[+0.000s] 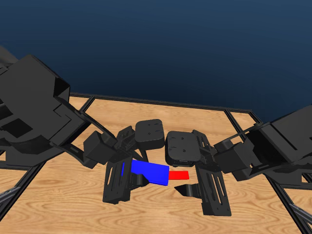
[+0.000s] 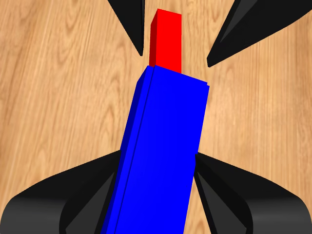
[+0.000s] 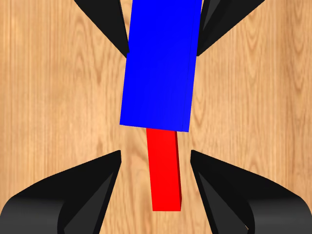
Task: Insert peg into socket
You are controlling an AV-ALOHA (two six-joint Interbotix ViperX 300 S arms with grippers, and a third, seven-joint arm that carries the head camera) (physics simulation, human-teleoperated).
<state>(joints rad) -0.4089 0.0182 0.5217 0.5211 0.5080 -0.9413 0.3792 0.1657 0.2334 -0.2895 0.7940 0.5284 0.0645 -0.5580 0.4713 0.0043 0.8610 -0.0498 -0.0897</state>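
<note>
Backdrop: dark blue void behind my wooden desk (image 1: 58,195), which has a black frame along its edges.
Socket: I see the blue socket (image 1: 150,172) held above the desk near the middle, lying roughly level, its open end toward the right arm.
Peg: the red peg (image 1: 179,174) pokes out of that open end; its other end is inside the socket, so the two are joined in one line. In both wrist views the red bar emerges straight from the blue block's mouth.
Left gripper: my left gripper (image 1: 127,176) is clamped on the socket, a jaw pressed against each long side, as the left wrist view shows.
Right gripper: my right gripper (image 1: 191,179) sits at the peg's free end. In the right wrist view its jaws stand either side of the peg with wood showing between jaw and bar, so it is spread and not touching the peg.
</note>
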